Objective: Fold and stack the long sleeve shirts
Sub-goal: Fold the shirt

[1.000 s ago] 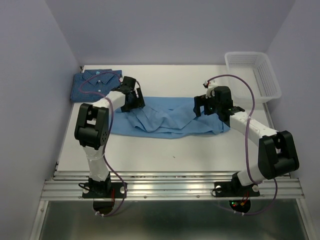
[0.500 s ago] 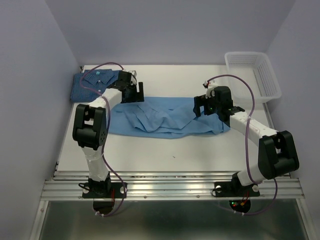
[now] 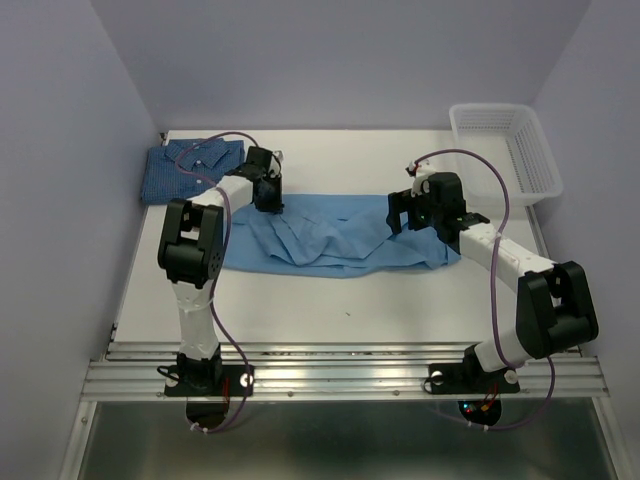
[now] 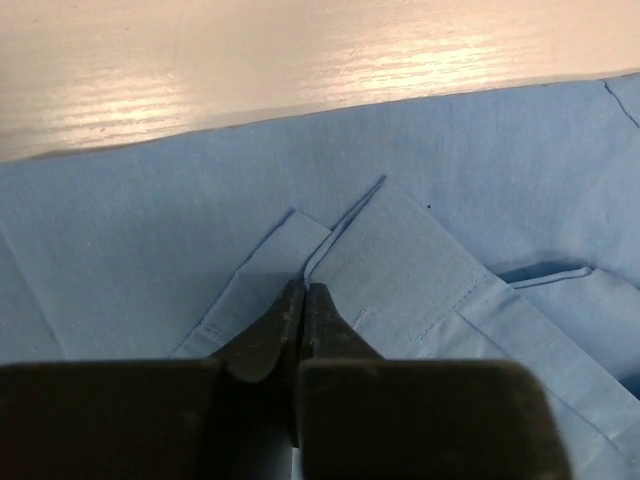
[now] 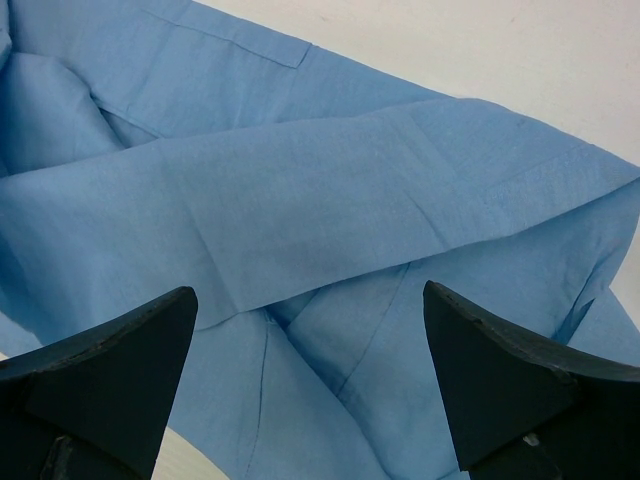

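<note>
Your light sky-blue shirt (image 3: pixel 340 240) lies unfolded on the table (image 3: pixel 300 300), the checked shirt (image 3: pixel 175 170) folded beyond its far-left corner; the left gripper (image 4: pixel 303 300), jaws together, has just dropped onto its far-left cuff while the right gripper (image 3: pixel 405 215) waits over its right end, jaws wide apart, so folding looks imminent.

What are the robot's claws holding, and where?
The right gripper is open over the light blue shirt, holding nothing. The left gripper is shut at a sleeve cuff; it pinches the cloth.
</note>
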You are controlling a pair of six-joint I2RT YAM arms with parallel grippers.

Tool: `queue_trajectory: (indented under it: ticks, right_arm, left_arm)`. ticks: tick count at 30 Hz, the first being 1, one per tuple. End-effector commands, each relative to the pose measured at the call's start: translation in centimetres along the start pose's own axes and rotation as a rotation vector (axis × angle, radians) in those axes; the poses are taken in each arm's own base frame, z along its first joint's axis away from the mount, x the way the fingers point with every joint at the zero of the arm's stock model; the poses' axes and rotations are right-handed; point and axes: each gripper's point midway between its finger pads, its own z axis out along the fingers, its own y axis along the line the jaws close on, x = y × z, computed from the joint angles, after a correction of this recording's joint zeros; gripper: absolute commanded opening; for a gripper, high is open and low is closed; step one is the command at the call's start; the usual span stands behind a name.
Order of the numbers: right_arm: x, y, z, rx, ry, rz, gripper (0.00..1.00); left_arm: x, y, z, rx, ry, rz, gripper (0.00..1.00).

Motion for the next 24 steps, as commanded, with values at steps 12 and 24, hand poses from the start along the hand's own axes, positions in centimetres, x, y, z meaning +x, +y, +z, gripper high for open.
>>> queue_trajectory:
  ticks: [12, 24]
  right_arm:
    - [-0.5, 0.0, -0.2, 0.008, -0.021, -0.013, 1.0]
    - [-0.5, -1.3, 0.5, 0.08, -0.007, 0.007, 1.0]
  left_arm:
    - [-5.4, 1.4, -7.7, -0.167, -0.221, -0.09, 0.0]
    - [-7.2, 7.5, -11.5, -0.268, -0.285, -0.274, 0.0]
